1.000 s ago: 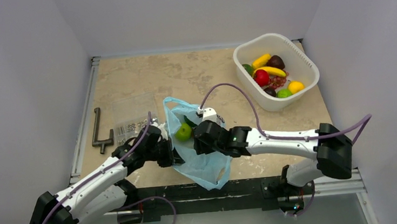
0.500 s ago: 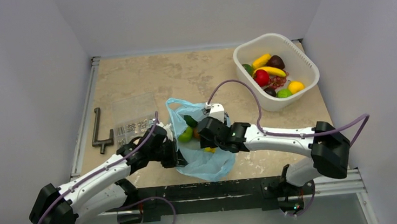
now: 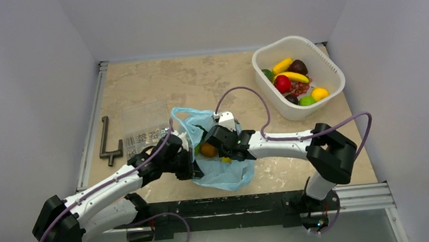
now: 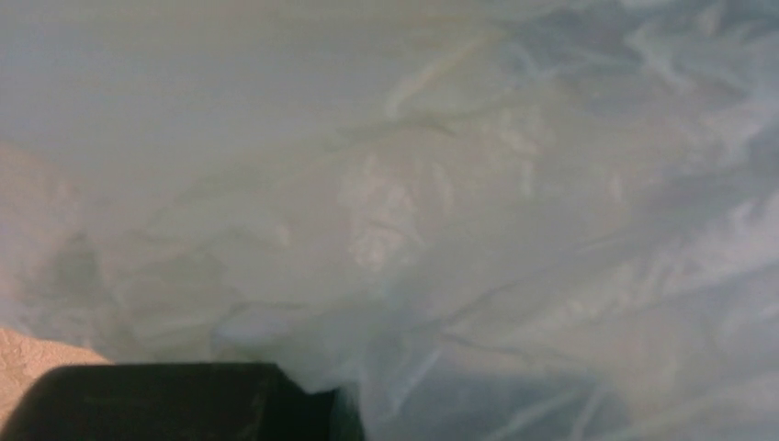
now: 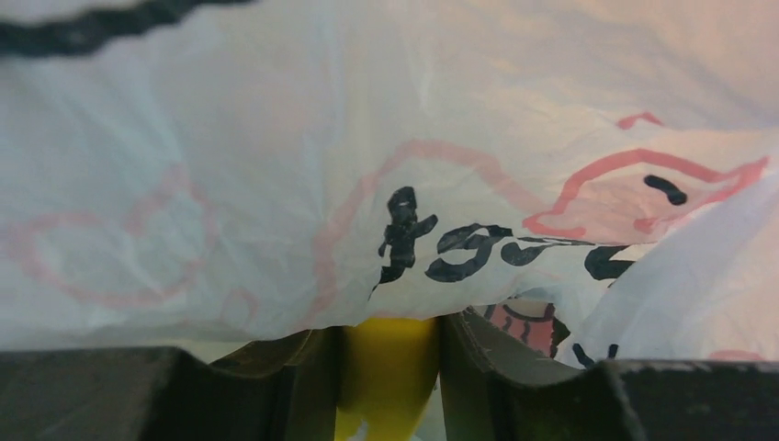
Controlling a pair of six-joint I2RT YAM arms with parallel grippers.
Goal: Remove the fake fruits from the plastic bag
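Note:
The light-blue plastic bag [image 3: 224,176] lies crumpled at the table's near middle with its mouth open upward. An orange fruit [image 3: 207,149] and a yellow piece [image 3: 225,160] show inside it. My left gripper [image 3: 190,165] pinches the bag's left edge; in the left wrist view the bag film [image 4: 478,230] fills the frame and only one finger [image 4: 165,404] shows. My right gripper [image 3: 219,148] reaches into the bag from the right. In the right wrist view its fingers [image 5: 473,367] are shut on a yellow fruit [image 5: 386,377] under the printed bag [image 5: 276,184].
A white slotted basket [image 3: 337,72] with several toy fruits stands at the far right. A clear flat box of metal parts [image 3: 142,124] and a dark metal handle [image 3: 107,143] lie left of the bag. A metal rail runs along the near table edge.
My right gripper has moved down into the bag. The bag has sunk lower. The green apple that showed before is mostly hidden, and an orange fruit now shows.

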